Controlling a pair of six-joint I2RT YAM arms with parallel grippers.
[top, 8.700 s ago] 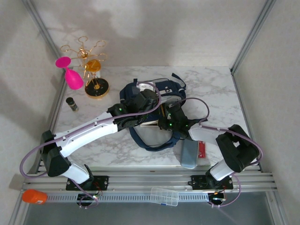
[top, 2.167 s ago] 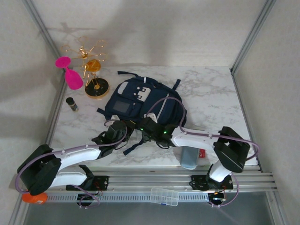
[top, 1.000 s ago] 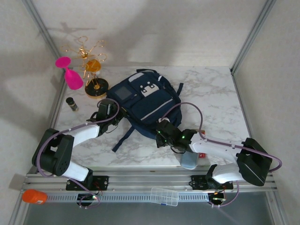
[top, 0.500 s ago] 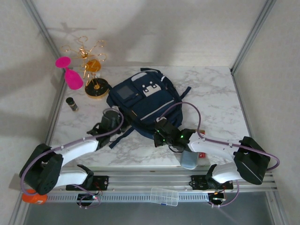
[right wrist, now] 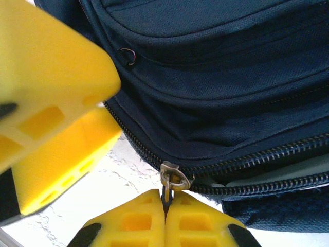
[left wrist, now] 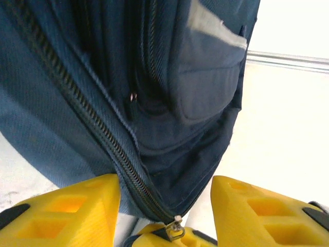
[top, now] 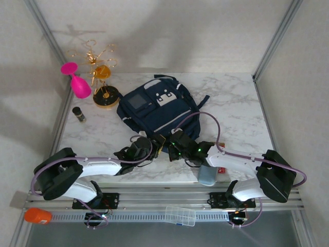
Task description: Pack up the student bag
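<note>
The student bag (top: 157, 110), navy with white stripes, lies flat in the middle of the table. In the right wrist view my right gripper (right wrist: 165, 216) is shut on the zipper pull (right wrist: 172, 177) at the bag's near edge (right wrist: 216, 118), where the zip stands partly parted. My left gripper (left wrist: 164, 206) is open, one yellow finger (left wrist: 61, 211) on each side of that same near corner of the bag (left wrist: 169, 154) and its zipper line (left wrist: 97, 123). From above, the left gripper (top: 154, 143) and right gripper (top: 171, 150) sit close together at the bag's front edge.
A gold rack (top: 100, 77) and a pink glass (top: 78, 82) stand at the back left, a small dark bottle (top: 78, 113) in front of them. A grey-blue case (top: 207, 172) and a red item (top: 222, 163) lie near the right arm.
My left gripper has left the bag's left side, swung to its near edge beside the right gripper, and opened. The right gripper has closed on the zipper pull.
</note>
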